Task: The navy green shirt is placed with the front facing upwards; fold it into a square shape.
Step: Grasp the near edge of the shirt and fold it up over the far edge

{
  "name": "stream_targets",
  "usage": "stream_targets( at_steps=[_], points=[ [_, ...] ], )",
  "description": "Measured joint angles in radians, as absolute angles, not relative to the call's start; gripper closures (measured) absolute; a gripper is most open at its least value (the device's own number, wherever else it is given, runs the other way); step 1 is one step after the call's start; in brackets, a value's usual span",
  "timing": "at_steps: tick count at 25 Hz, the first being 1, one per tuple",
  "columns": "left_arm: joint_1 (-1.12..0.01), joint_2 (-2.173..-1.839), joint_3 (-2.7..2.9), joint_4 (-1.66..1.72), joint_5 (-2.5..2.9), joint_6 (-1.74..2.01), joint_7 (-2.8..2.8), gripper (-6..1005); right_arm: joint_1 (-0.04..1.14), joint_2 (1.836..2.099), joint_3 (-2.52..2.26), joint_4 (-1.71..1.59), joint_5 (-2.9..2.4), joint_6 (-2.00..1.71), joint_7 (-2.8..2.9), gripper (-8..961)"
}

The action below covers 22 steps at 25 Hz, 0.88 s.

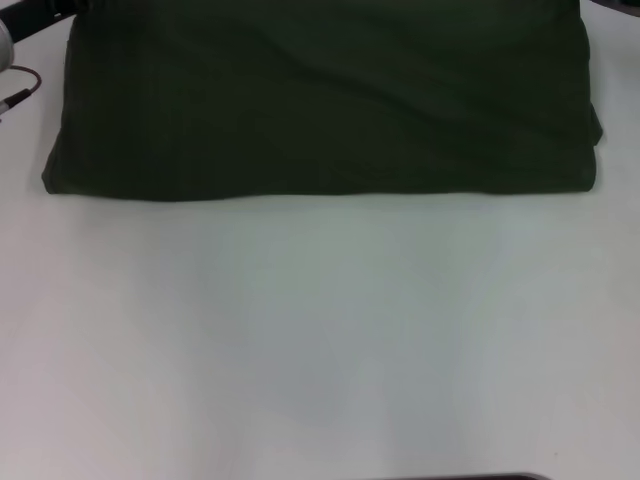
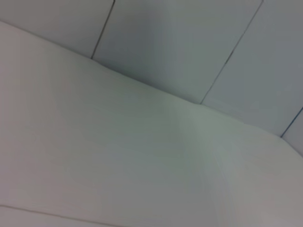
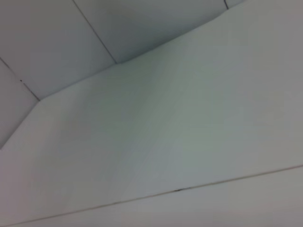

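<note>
The dark olive-green cotton shirt (image 1: 320,100) lies on the far part of the plain white table (image 1: 320,340), folded into a wide rectangular block with a straight near edge and rounded left corner. No lettering, label or collar shows on its upward face — only soft diagonal creases across matte fabric. Its far edge is cut off by the head view's top border. At the upper left of that view, a pale rounded part of the left arm (image 1: 5,45) with a thin cable enters the picture; neither claw is visible — its state cannot be told. Both wrist views show only smooth white table surface and grey panelled flooring with thin dark seams.
</note>
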<state>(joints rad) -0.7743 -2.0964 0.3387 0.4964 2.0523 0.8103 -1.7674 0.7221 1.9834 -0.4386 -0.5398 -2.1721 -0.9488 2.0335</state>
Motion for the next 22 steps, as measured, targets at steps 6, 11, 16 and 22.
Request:
stream_targets(
  at_steps=[6,11,16,22],
  points=[
    [-0.777,-2.095,0.342,0.493,2.044,0.797,-1.762,1001,0.728,1.982,-0.44,-0.534,-2.172,-0.929,2.032,914],
    [-0.784,-2.099,0.343,0.489,2.044,0.786,-1.752,1001,0.729,1.982,-0.449,-0.53,-2.172,-0.915,2.032,915],
    [-0.785,-2.101,0.344,0.488,2.044,0.776,-1.752,1001,0.729,1.983,-0.451,-0.524,-2.173,-0.905,2.032,915],
    [-0.781,-2.105,0.344,0.487,2.044,0.77,-1.752,1001,0.729,1.987,-0.452,-0.517,-2.173,-0.9,2.022,915]
  ],
)
